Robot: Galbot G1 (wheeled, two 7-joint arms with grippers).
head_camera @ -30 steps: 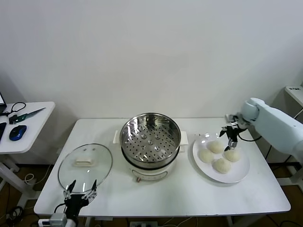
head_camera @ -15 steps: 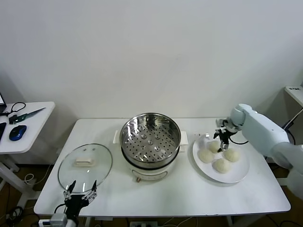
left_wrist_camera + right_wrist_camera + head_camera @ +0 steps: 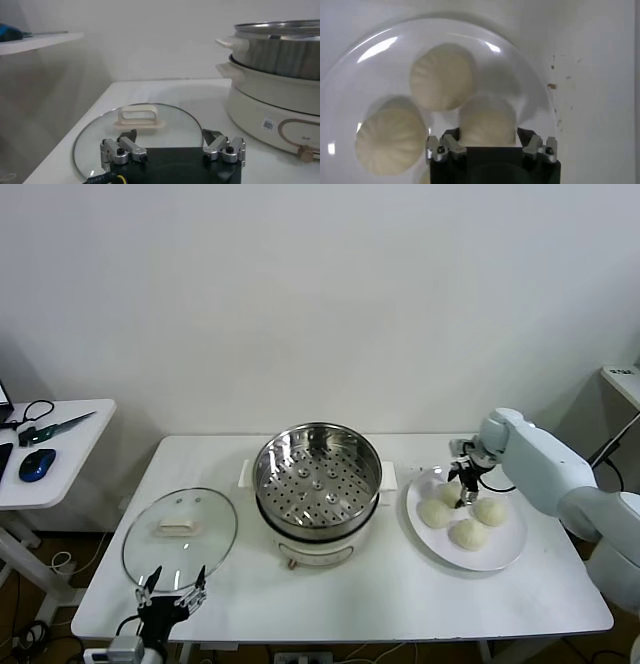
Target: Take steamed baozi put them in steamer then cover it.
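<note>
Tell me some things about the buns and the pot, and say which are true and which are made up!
1. Four buns sit on the white plate. True.
2. The pot already has a bun inside. False: its holey tray is bare.
3. The glass lid is on the pot. False: it lies on the table, on the pot's left.
4. The right end effector is over the plate, at the farthest bun. True.
5. The left end effector holds the lid. False: it hangs open at the table's near edge.

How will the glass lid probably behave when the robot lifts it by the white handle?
The glass lid looks rigid and probably breakable. It lies flat, so sliding seems likelier than tipping. Its raised white handle offers a grip at the centre, so it may hang fairly level. The open left tool waits beside its rim.
</note>
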